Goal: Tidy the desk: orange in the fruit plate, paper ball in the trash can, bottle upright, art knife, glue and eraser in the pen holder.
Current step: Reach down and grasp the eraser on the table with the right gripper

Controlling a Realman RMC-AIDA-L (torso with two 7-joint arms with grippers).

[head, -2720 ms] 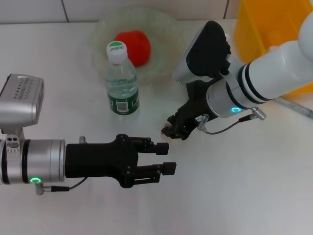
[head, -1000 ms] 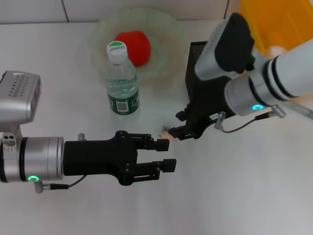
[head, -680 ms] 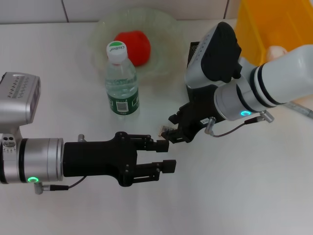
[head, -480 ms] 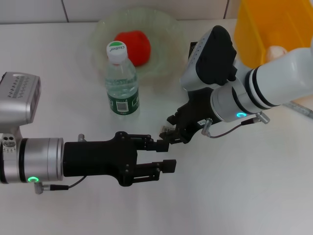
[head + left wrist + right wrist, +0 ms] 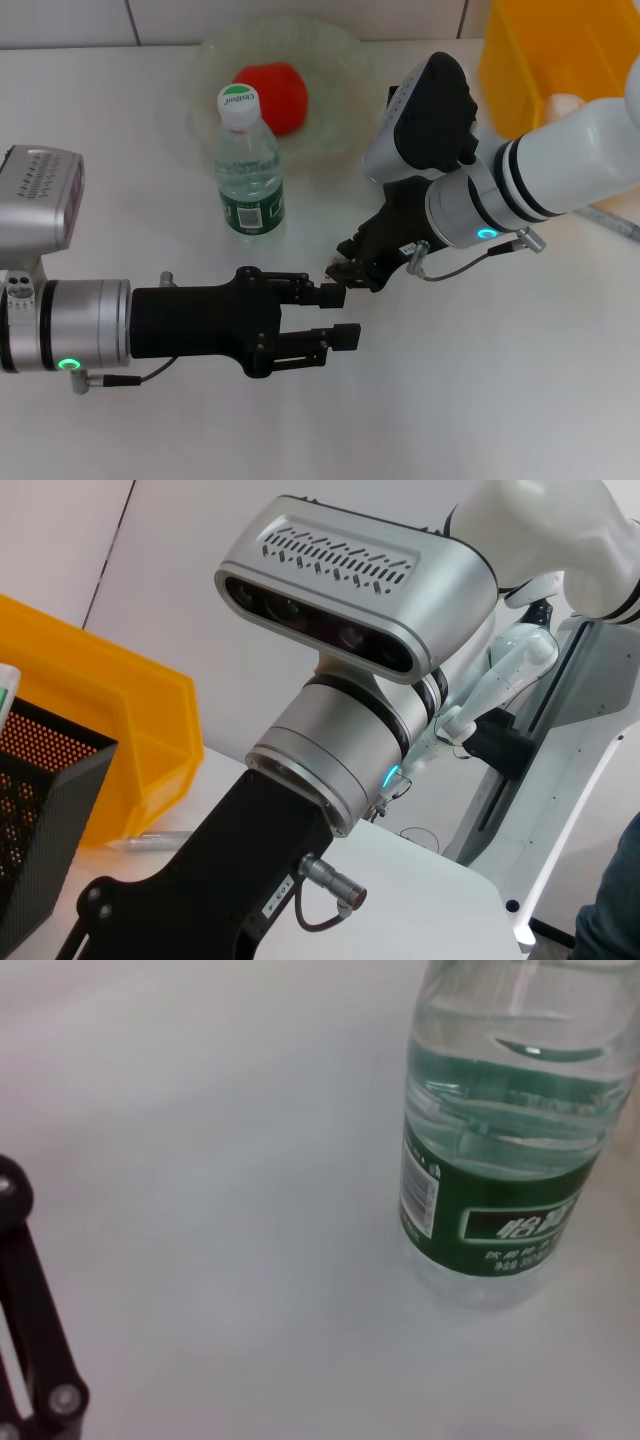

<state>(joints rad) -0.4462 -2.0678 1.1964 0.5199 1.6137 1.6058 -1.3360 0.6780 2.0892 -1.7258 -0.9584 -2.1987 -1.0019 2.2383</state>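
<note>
The table (image 5: 500, 400) is a plain, matte white surface; along its far edge a white wall with dark grout-like seams rises behind the fruit plate (image 5: 340, 70). In the left wrist view the room beyond shows a pale wall and white robot framework standing off the table's edge.

The right end effector (image 5: 345, 268) hangs low over the middle of the table, its black fingers pointing down and toward the left arm; a small pale object sits at its tips, but whether the fingers are clenched on it cannot be told. Directly behind this end effector, mostly hidden by the wrist, stands the black mesh pen holder (image 5: 40, 810), and beyond that, to its right, the yellow trash can (image 5: 545, 50) at the table's far corner.

The left end effector (image 5: 335, 318) reaches in level above the table from the robot's left, its two black fingers spread apart and released, grasping nothing; its tips lie just beside the right end effector's tips.

The bottle (image 5: 248, 170) stands upright, white cap on, beyond the left end effector and to the left of the right one, well apart from both. The orange (image 5: 275, 95) rests in the fruit plate, farther back than the bottle and just behind it.
</note>
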